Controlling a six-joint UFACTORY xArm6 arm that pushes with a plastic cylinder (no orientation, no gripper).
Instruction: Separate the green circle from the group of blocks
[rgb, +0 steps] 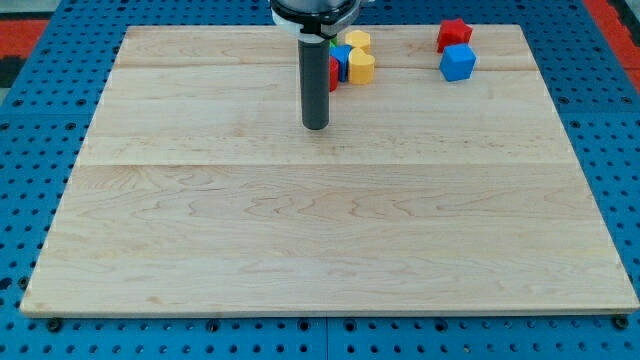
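My tip (315, 127) sat bare on board (300, 250), touching nothing, just below cluster at view's top: yellow blocks (360, 62), blue (341, 60), red (333, 75). Green circle unseen, maybe behind rod. Separation seemingly not started.

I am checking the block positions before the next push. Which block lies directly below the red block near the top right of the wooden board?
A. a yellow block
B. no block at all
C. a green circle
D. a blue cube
D: the blue cube sits just under the red block on the wooden board, apart from the cluster with the yellow blocks beside my tip.
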